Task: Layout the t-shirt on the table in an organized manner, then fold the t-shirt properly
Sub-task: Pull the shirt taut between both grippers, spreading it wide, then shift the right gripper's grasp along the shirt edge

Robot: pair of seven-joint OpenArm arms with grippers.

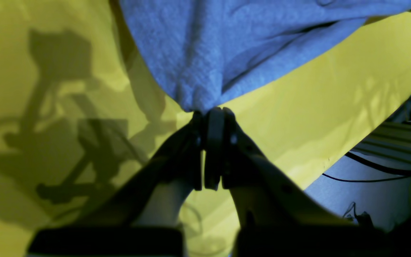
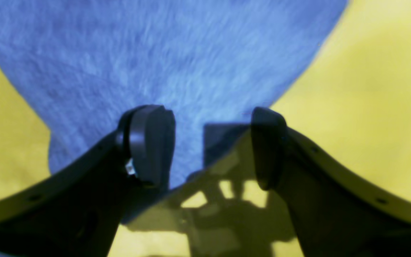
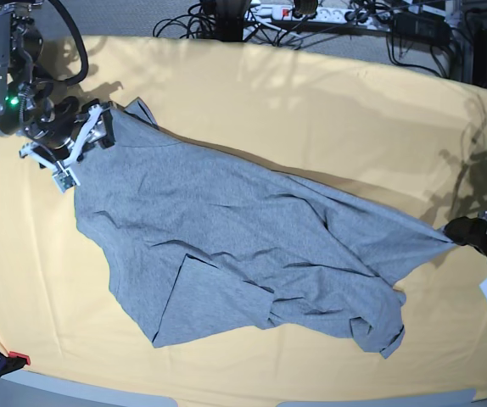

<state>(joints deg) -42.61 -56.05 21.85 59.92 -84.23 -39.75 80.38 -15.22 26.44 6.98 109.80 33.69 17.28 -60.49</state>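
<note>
The heather-grey cotton t-shirt lies spread diagonally across the wide table draped in pale yellow-orange cloth. The left gripper pinches a drawn-out corner of it. Farther back, the right gripper stands spread over the opposite edge.
</note>
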